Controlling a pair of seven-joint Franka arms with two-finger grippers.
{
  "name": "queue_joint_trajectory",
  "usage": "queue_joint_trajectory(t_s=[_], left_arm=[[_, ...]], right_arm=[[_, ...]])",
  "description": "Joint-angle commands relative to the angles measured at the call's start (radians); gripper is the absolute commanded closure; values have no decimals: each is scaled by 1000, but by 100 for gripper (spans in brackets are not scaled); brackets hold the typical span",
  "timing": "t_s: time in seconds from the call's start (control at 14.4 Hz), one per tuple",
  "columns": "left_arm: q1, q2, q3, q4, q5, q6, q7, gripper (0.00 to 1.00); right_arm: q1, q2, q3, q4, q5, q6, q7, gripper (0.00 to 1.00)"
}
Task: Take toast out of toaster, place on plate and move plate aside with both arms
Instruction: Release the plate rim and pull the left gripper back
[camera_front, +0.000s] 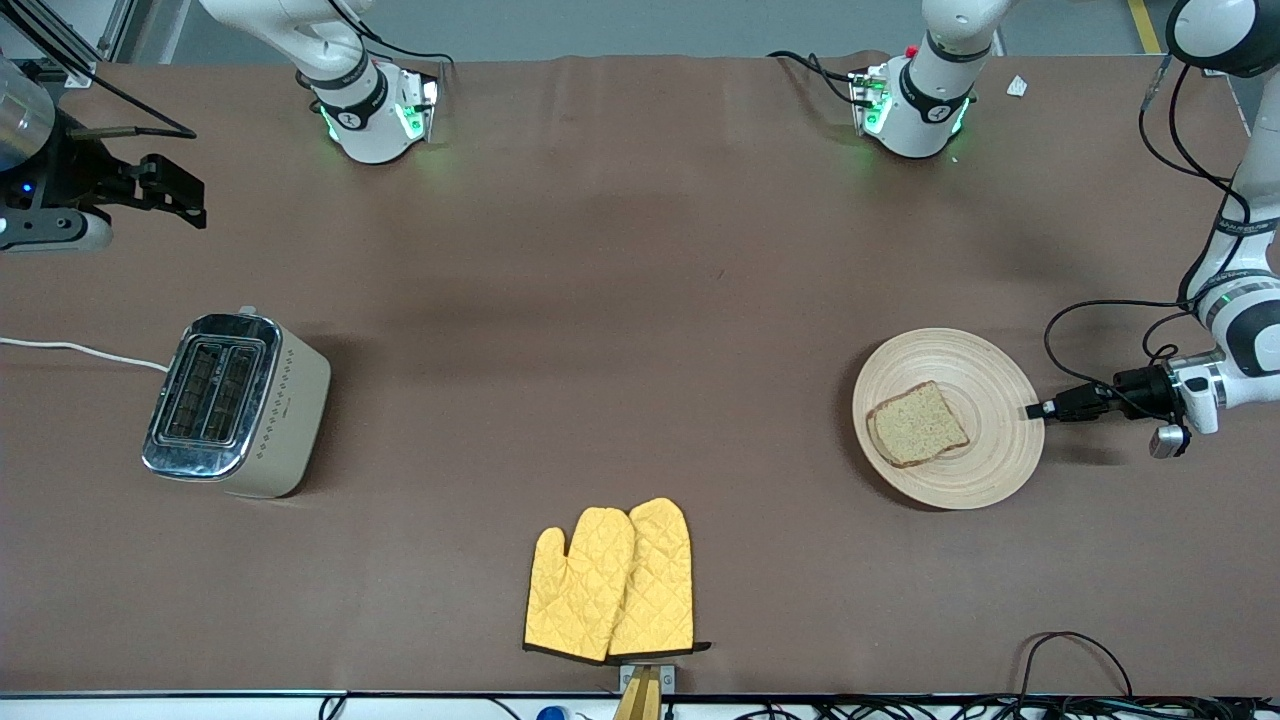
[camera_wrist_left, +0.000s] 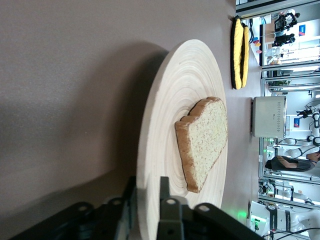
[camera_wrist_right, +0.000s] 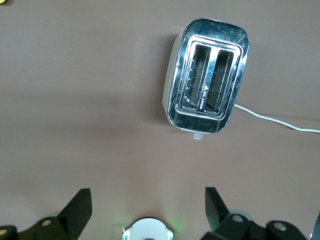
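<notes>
- Hovering high over the right arm's end of the brown desk, farther from the front camera than the toaster: right gripper, jaws spread wide, holding nothing.
- Standing beside that end: silver-topped toaster, both slots empty.
- Lying at the desk's near edge: pair of yellow oven mitts.
- Resting on the round wooden plate: toast, lying flat.
- Straddling the plate's rim from the left arm's end: left gripper, jaws opening at the edge.
</notes>
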Motion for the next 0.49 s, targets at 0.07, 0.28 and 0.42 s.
queue_joint_trajectory(t_s=[0.07,0.28,0.42], left_arm=[[5,-2,-9,73,23,-29,-11,0],[2,-28,-24,156,152,-39,-101,0],[2,-53,-42,202,203,-65,-185,0]], right_arm=[[6,-19,1,-10,-20,-11,20,0],[6,-19,1,-10,-20,-11,21,0],[6,-19,1,-10,-20,-11,20,0]])
